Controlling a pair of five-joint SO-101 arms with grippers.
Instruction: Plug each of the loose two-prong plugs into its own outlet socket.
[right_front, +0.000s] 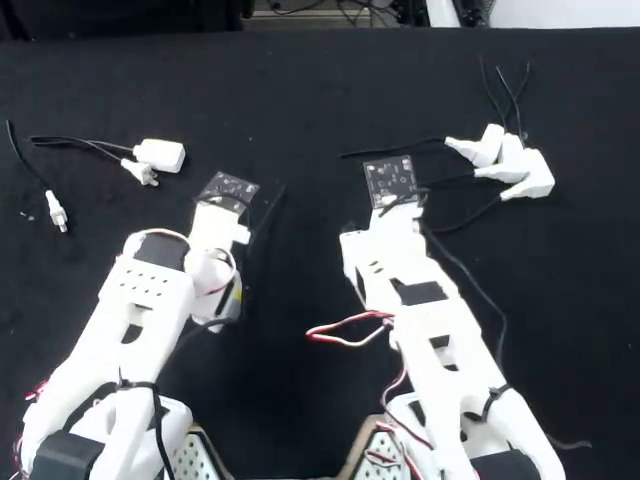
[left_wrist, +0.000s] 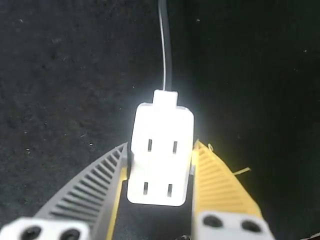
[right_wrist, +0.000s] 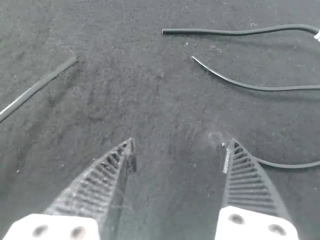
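Observation:
A white outlet socket (left_wrist: 161, 160) with two pairs of slots sits between the fingers of my left gripper (left_wrist: 161, 146), which is shut on its sides; its thin black cable (left_wrist: 166, 55) runs away over the cloth. In the high view that gripper (right_front: 225, 215) hangs left of centre. My right gripper (right_wrist: 181, 145) is open over bare black cloth, near mid-table (right_front: 395, 200). Two loose two-prong plugs (right_front: 141, 172) (right_front: 57, 211) and a white block (right_front: 161, 155) lie at the far left. A cluster of white sockets and plugs (right_front: 508, 166) lies at the far right.
The table is covered in black cloth (right_front: 300, 110). Thin black cables (right_wrist: 250, 85) cross it ahead of the right gripper and fan out from the right cluster (right_front: 505, 90). A red wire loop (right_front: 345, 328) hangs between the two arms.

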